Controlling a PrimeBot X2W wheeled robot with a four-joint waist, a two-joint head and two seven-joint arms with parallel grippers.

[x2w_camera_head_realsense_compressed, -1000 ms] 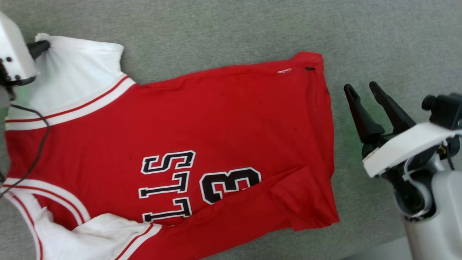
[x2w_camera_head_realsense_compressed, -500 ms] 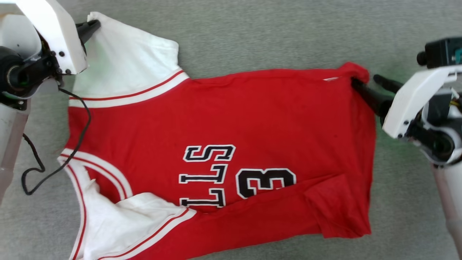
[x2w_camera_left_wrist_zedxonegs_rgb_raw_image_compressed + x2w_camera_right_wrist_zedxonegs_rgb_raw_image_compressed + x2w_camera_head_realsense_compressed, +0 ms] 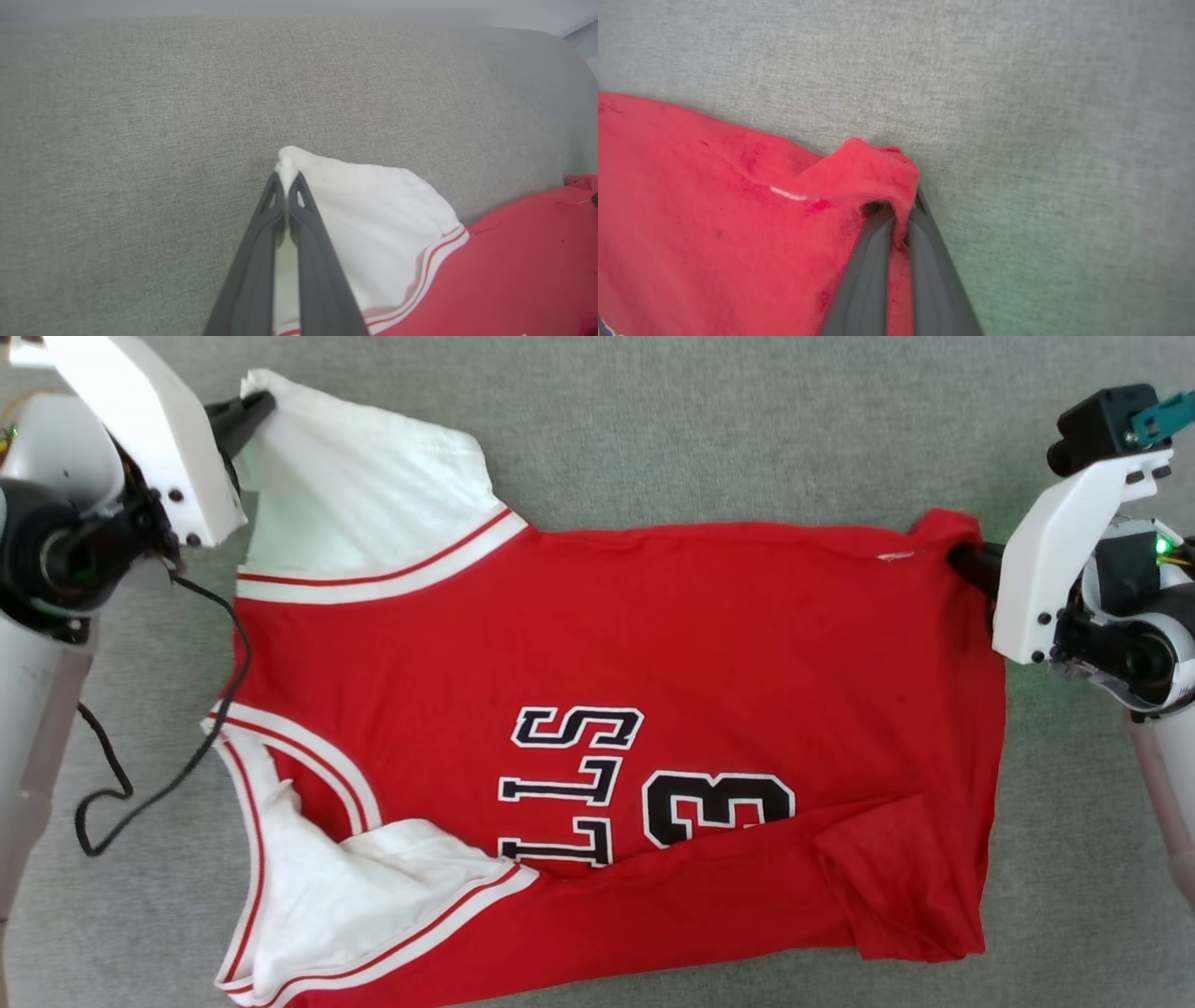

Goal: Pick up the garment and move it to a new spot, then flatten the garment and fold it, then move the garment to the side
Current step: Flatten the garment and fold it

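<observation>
The garment [image 3: 607, 644], a red jersey with white sleeves, striped trim and a black "3", lies spread on the grey fabric surface, its neck end to the left. My left gripper [image 3: 254, 409] is shut on the tip of the far white sleeve [image 3: 373, 233], the cloth pinched between both fingers [image 3: 252, 261]. At the far right, my right gripper [image 3: 962, 560] is shut on the red hem corner [image 3: 873, 172], which bunches over its fingertips. The near hem corner is folded over onto the body, and the near sleeve lies crumpled.
The grey upholstered surface [image 3: 709, 420] extends beyond the shirt on all sides. A black cable [image 3: 201, 747] loops down from my left arm beside the collar.
My right gripper moved from standing open beside the shirt to closing on the far hem corner. The head camera shifted, so the shirt sits further right in the picture.
</observation>
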